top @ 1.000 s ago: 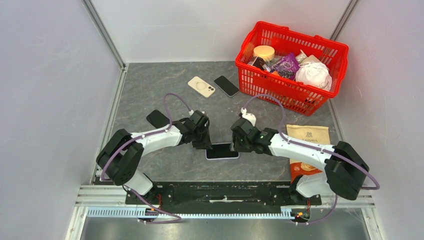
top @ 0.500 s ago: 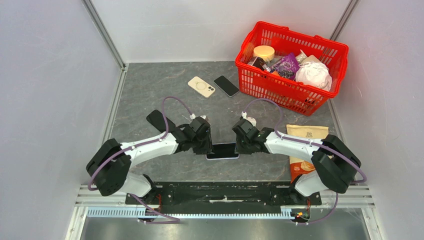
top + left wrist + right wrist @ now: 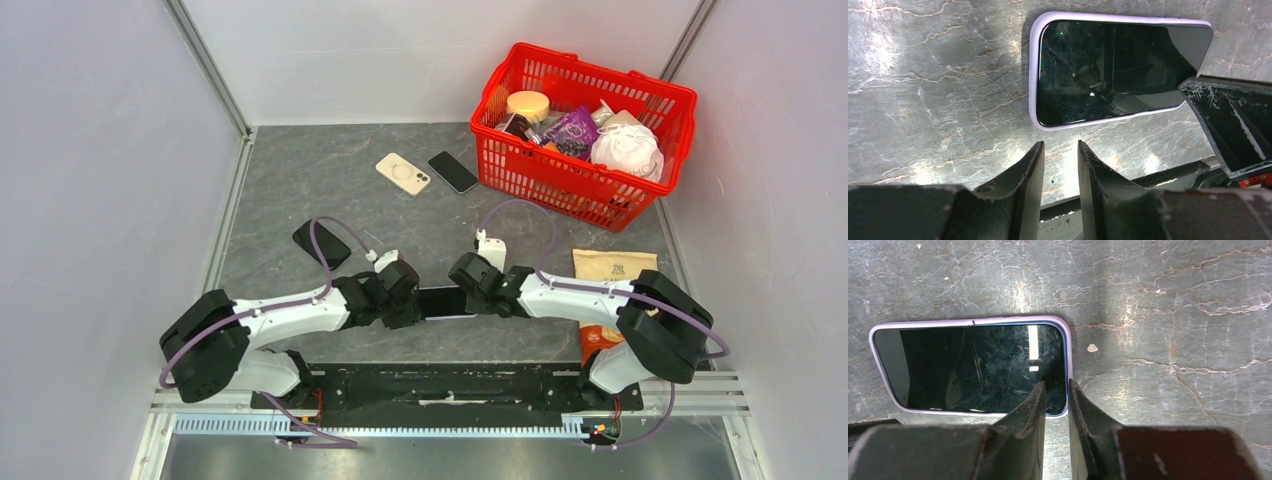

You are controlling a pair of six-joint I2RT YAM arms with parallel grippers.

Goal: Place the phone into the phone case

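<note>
Lower centre of the top view: phone (image 3: 446, 300) lies flat in the phone case (image 3: 1033, 75) on the counter (image 3: 300, 180), long side across the frame. Left claw (image 3: 1060, 146) sits just beside its left end, right claw (image 3: 1055, 385) over its right end. Upper centre: two handsets (image 3: 403, 173) (image 3: 453, 171) side by side. Upper right: basket (image 3: 560, 185) with packets and a jar inside. Below the basket: bag (image 3: 612, 268), partly under the right arm. Left of centre: flat pad (image 3: 318, 240) above the left arm.
</note>
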